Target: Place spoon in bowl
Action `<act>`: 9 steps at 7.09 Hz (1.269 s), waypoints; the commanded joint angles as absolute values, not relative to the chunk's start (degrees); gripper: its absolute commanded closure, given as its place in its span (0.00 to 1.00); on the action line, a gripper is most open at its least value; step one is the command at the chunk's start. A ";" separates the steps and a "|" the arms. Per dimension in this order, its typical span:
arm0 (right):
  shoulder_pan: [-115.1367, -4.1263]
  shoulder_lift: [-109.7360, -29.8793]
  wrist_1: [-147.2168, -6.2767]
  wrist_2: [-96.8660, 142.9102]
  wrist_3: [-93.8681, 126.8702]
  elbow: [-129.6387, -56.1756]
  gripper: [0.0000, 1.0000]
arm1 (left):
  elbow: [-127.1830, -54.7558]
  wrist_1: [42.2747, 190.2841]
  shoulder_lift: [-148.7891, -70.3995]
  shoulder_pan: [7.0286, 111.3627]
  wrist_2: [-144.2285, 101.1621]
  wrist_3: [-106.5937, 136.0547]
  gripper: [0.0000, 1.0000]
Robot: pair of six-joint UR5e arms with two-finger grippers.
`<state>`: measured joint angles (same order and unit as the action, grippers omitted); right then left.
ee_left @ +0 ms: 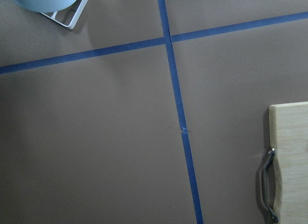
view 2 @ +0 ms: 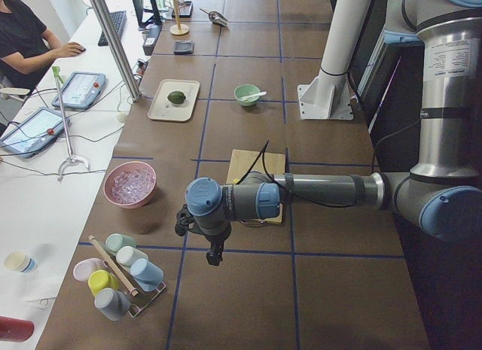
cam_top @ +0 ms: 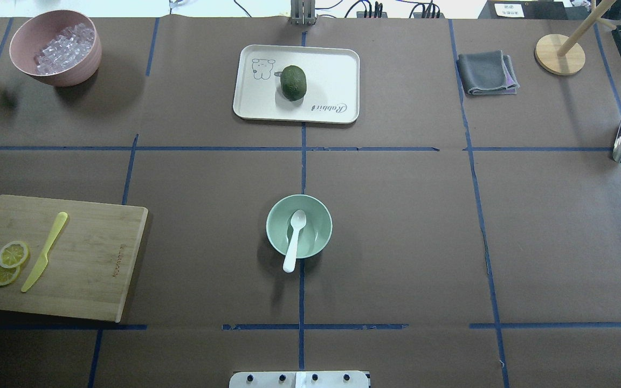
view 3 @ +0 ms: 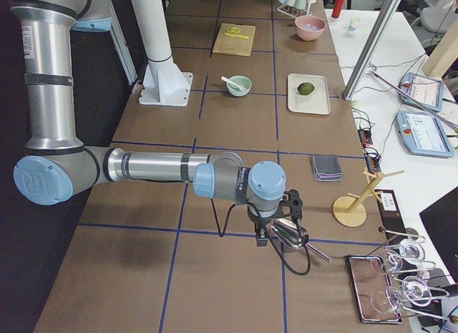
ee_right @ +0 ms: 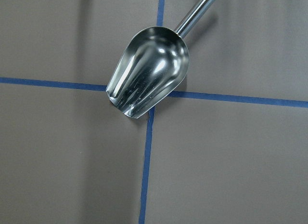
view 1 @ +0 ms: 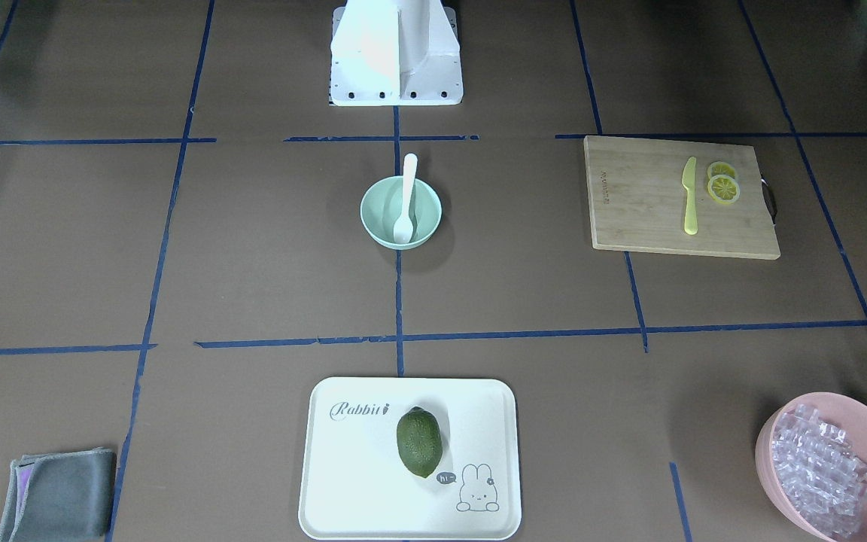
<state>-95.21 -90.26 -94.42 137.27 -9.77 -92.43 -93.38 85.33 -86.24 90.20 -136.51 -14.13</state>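
Brown taped tabletop [cam_top: 397,242], and the white spoon [cam_top: 294,237] lies in the mint-green bowl [cam_top: 319,229], handle propped over its rim. The left gripper [view 2: 215,258] and right gripper [view 3: 262,240] hang well apart from the bowl; both are spread wide. Looks done, so best leave it untouched.

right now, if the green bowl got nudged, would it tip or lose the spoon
The bowl likely slides, not tips; it looks wider than tall. The spoon looks thin and light, with its handle overhanging the rim, so a jolt might flip it out.
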 commanded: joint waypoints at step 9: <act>-95.27 -90.44 -94.48 136.85 -9.93 -92.20 0.00 | -93.25 85.34 -86.31 92.11 -135.53 -7.91 0.00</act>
<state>-95.27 -90.38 -94.41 136.86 -9.94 -92.22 -93.25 85.34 -86.35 92.10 -135.48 -7.88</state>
